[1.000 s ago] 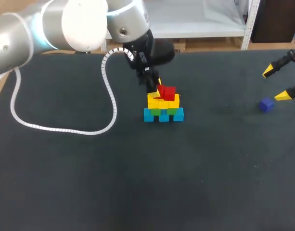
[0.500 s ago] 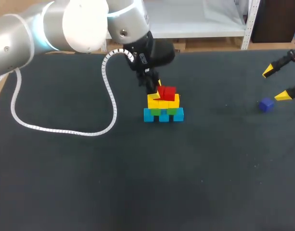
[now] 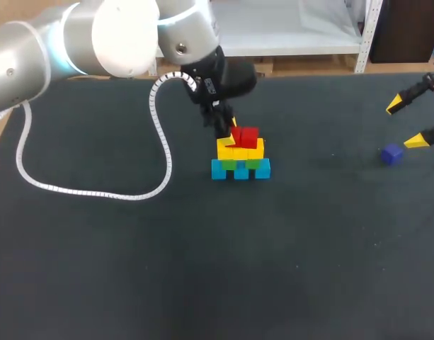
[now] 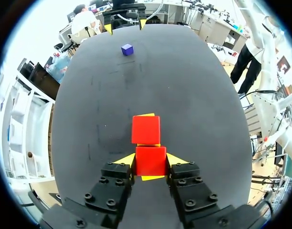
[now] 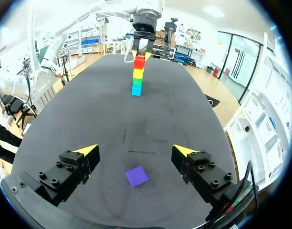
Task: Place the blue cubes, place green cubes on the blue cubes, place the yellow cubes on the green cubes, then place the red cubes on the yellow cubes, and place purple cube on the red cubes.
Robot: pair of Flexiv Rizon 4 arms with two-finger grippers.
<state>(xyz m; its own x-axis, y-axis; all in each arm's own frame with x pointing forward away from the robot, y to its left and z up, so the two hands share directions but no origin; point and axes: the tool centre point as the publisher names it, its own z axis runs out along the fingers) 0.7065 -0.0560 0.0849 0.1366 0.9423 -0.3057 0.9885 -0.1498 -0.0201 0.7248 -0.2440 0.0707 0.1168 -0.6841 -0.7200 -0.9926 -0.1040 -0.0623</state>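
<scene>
White coiled cable [image 3: 89, 190] loops over the dark table [image 3: 202, 283] at nine o'clock from the stack and trails from the left arm [image 3: 96, 32]. The stack stands near the table's middle: blue cubes [image 3: 240, 169] at the base, then green cubes [image 3: 238, 163], then yellow cubes [image 3: 239, 149], with red cubes [image 3: 246, 136] on top. The purple cube [image 3: 392, 154] lies alone on the table at three o'clock from the stack, well apart from it.

The left gripper [image 3: 227, 131] comes down on the stack top from eleven o'clock. In the left wrist view its yellow fingertips [image 4: 126, 159] press both sides of the near red cube [image 4: 150, 161]. The far red cube [image 4: 146, 129] sits just ahead, touching the near one.

The right gripper [image 3: 405, 123] hangs at twelve o'clock from the purple cube, fingers spread wide. In the right wrist view the cube lies between them, touched by neither.
</scene>
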